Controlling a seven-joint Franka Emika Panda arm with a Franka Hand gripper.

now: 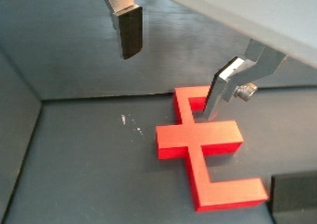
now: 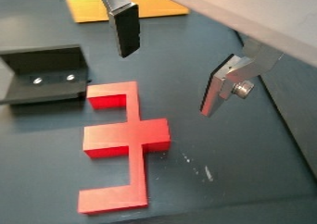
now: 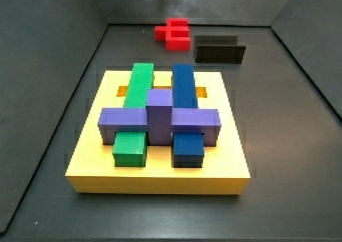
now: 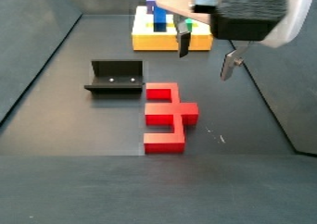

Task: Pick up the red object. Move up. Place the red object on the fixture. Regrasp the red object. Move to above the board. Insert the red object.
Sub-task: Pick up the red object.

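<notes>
The board [image 3: 158, 164], a thick yellow slab, sits on the floor well apart from the work area. It carries a green block [image 3: 135, 111], a blue block [image 3: 186, 111] and a purple cross block [image 3: 160, 120] across them. In a side view it shows only partly, behind the arm [image 4: 151, 38].

The fixture [image 4: 117, 78], a dark bracket, stands on the floor just beside the red object [image 4: 166, 117]. Both wrist views show it at the frame edge [image 2: 41, 75], apart from the red piece. Nothing rests on it.

The red object lies flat on the floor in both side views [image 3: 174, 31], with crossbar, two legs and stub all visible. It appears untouched.

The gripper [image 4: 206, 47] hovers above the red object, roughly over its upper end, with the jaws spread wide and nothing between them. In both wrist views the fingers [image 1: 128, 31] hang clear of the red plastic [image 1: 202, 143]; one plate [image 2: 221, 85] looks close over a leg but contact cannot be confirmed.

Progress judgement: no step is complete. The pick is at the approach stage. Still to do: descend and close on the piece, lift, place on the fixture, regrasp, carry over the board, insert.
</notes>
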